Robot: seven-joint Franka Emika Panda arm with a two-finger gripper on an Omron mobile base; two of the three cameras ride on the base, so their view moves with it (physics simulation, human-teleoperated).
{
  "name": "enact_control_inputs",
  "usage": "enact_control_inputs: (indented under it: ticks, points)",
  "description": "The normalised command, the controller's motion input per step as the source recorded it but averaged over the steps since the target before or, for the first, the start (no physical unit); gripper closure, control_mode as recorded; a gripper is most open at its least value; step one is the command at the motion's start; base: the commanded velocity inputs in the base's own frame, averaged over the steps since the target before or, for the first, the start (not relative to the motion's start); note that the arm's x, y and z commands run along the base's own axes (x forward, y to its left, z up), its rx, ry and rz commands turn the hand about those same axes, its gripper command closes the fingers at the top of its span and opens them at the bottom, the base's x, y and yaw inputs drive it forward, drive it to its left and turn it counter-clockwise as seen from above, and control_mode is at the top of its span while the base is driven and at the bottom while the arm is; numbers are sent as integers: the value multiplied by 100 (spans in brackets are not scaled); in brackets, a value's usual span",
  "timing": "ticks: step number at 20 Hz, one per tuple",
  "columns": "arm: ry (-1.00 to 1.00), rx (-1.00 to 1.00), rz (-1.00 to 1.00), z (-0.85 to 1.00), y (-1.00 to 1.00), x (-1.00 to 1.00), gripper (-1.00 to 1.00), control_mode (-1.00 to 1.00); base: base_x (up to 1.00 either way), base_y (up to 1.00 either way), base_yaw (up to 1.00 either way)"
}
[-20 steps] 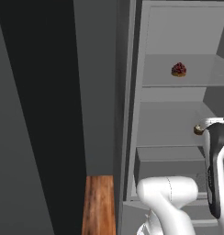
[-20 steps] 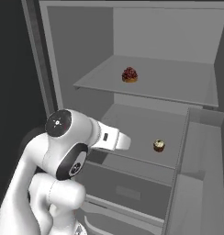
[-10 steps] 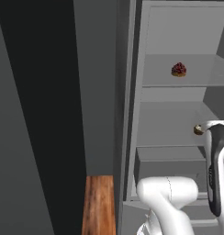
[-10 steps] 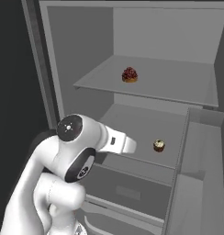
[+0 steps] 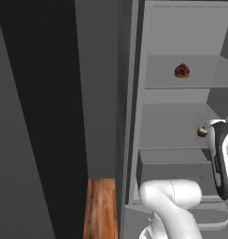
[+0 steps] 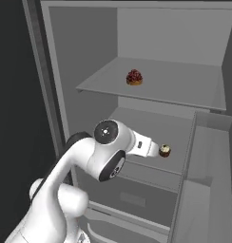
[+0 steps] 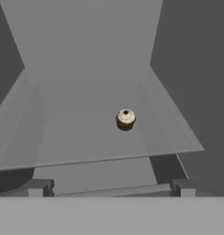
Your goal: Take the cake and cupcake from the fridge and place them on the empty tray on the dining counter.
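Left base view: the matte grey fridge (image 5: pixel 181 116) stands open, its flat upper shelf (image 5: pixel 200 79) carrying the small round cake (image 5: pixel 182 71) with its bumpy dark red top. One shelf lower, the cupcake (image 5: pixel 202 132) peeks out beside the white arm.

Right base view: the smooth white arm reaches onto the middle shelf (image 6: pixel 156 130), toward the cupcake (image 6: pixel 165 151).

Hand view: the tool (image 7: pixel 109 187) stands fully open and empty (blocky grey tips wide apart); the cream-topped cupcake (image 7: pixel 126 119) sits ahead, apart from it.

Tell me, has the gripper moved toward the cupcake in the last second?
Yes. In the right base view the gripper has advanced along the middle shelf, closing on the cupcake.
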Motion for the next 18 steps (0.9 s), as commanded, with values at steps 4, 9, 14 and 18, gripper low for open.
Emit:
enact_control_inputs:
  ticks: [4, 9, 14, 18]
  points:
    - [22, 1, 0, -22, -43, 75, -100, -100, 0, 0, 0]
    - [13, 0, 0, -35, -22, 54, -100, -100, 0, 0, 0]
    - [0, 0, 0, -49, -15, 35, -100, -100, 0, 0, 0]
    - [0, 0, 0, -55, -21, 13, -100, -100, 0, 0, 0]
